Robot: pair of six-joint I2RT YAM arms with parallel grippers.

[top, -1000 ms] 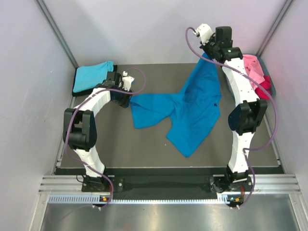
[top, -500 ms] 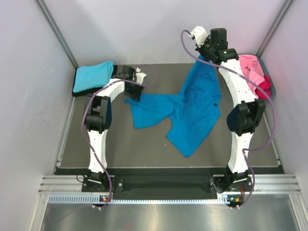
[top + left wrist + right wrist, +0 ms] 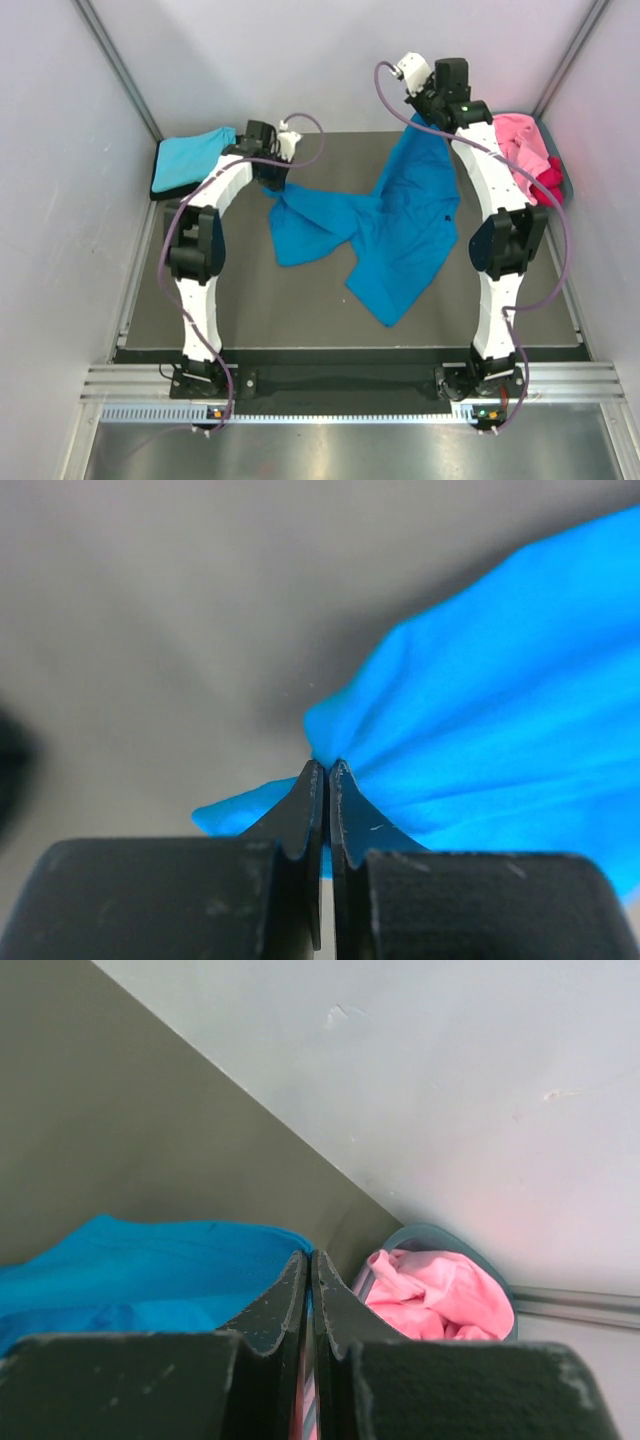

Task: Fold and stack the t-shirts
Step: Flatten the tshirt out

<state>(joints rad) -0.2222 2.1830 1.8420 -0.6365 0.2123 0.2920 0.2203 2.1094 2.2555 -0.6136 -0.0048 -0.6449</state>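
Observation:
A bright blue t-shirt lies crumpled across the middle of the dark mat. My left gripper is shut on its left corner; in the left wrist view the fingertips pinch a gathered fold of blue cloth. My right gripper is shut on the shirt's far edge and holds it up near the back wall. In the right wrist view the blue cloth hangs from the shut jaws. A folded turquoise t-shirt lies at the back left. Pink t-shirts and a crimson one are heaped at the back right.
The pink heap sits in a grey-blue tub against the right wall. The turquoise shirt rests on a dark pad. White walls enclose the mat on three sides. Bare mat shows in front of the blue shirt.
My left gripper swung toward the back, reached the blue shirt's left corner and shut on it. The right gripper shifted slightly left and stays shut on the shirt's far edge.

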